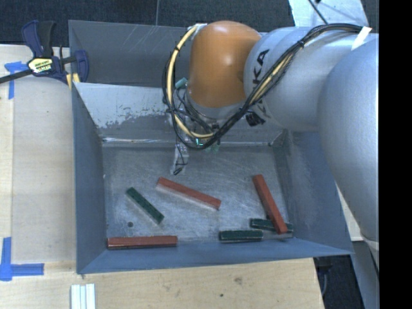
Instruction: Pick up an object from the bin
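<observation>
Grey bin point(90, 172): gripper point(179, 165) near long red-brown bar point(188, 194)

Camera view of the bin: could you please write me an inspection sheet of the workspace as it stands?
Surface: grey metal bin, floor scuffed.
Job's things: six loose sticks lying flat: pale red stick in the middle; left green stick; brown-red stick along the front wall; right red stick, its near end crossing a short green stick; front green stick.
Clutter: nothing seen.
Grippers: gripper hangs behind the pale red stick's left end, touching no stick.
Cables: yellow and black cables loop round the orange cover.
Surroundings: blue clamp on the bin's top-left rim; pale tabletop with blue tape left of the bin.
</observation>
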